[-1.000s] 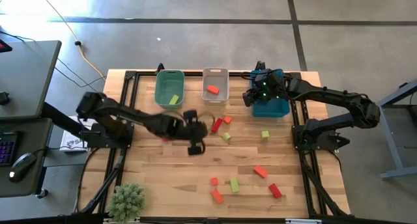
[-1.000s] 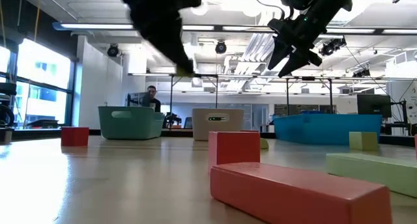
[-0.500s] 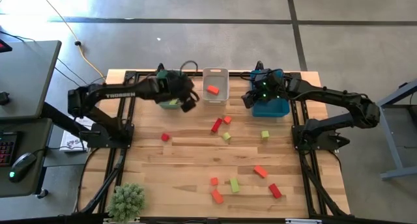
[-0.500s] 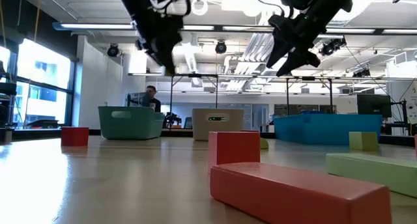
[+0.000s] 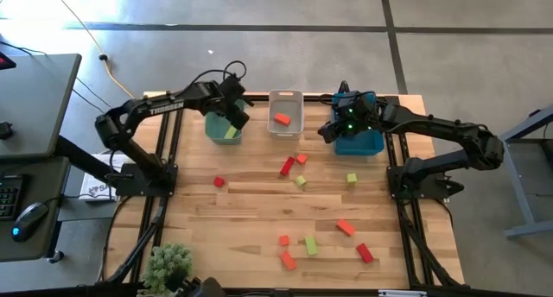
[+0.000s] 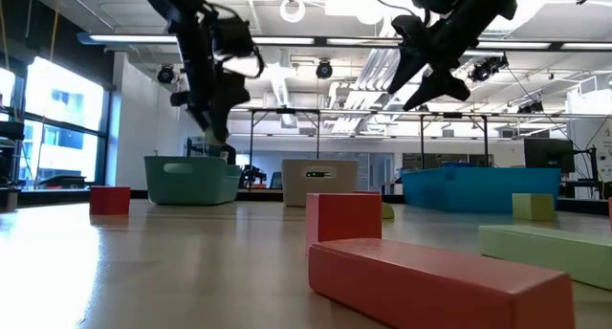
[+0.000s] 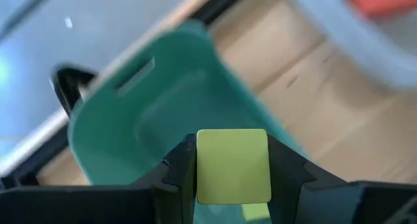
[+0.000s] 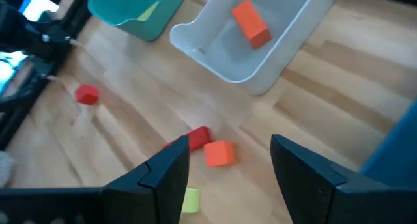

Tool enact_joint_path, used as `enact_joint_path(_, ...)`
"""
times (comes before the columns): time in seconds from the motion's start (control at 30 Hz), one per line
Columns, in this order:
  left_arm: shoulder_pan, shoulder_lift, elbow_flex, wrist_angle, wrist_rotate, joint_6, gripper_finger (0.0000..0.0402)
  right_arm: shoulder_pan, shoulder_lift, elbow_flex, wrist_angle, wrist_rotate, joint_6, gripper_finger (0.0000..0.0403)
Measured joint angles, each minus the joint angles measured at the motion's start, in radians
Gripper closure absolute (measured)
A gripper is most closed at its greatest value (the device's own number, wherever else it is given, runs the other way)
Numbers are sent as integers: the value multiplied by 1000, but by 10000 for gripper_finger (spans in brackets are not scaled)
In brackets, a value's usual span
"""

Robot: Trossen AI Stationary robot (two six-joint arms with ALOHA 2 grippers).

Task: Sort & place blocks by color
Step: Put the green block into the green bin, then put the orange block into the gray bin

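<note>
My left gripper [image 5: 234,117] hangs over the green bin [image 5: 213,124], shut on a yellow-green block [image 7: 232,165]. Another yellow-green block [image 5: 230,133] lies inside that bin. An orange-red block [image 5: 282,119] lies in the white bin [image 5: 286,98]. My right gripper [image 5: 332,129] stands open and empty beside the blue bin [image 5: 368,143]. Loose on the table lie several blocks: a deep red bar [image 5: 287,166], an orange-red cube [image 5: 301,159], yellow-green cubes [image 5: 300,181] [image 5: 352,179], a small red cube [image 5: 219,182] and a near group [image 5: 311,244]. My left gripper pinches the yellow-green block by two opposite sides [image 7: 201,167] between its two fingers. The fingers slant down from above. The block is lifted clear, above the open top of the green bin [image 7: 130,120].
The three bins stand in a row along the table's far edge. A small potted plant [image 5: 168,264] sits at the near left corner. A desk with a keyboard and mouse stands beyond the table's left side. Bare wood lies between the bins and the middle blocks.
My left gripper has swung from over the table's middle toward the far edge and a little left, turning as it went, and now hangs over the green bin with its fingers still shut. My right gripper has stayed in place.
</note>
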State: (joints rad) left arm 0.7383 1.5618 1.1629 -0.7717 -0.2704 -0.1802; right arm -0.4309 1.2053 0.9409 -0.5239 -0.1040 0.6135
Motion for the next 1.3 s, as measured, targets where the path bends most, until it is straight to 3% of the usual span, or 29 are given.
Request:
enact_joint_path(0.23,30,85,1,13,6,0,296,0,0,0,30,-17,-17,201)
enact_joint_path(0.5,35,146,1,14,12,23,244,85,0,0,30,-13,-90,201)
enact_joint_path(0.9,61,147,1,20,57,51,235,253,17,0,57,166,-99,201)
enact_joint_path(1.3,53,145,82,12,61,168,234,304,202,0,122,235,-166,201)
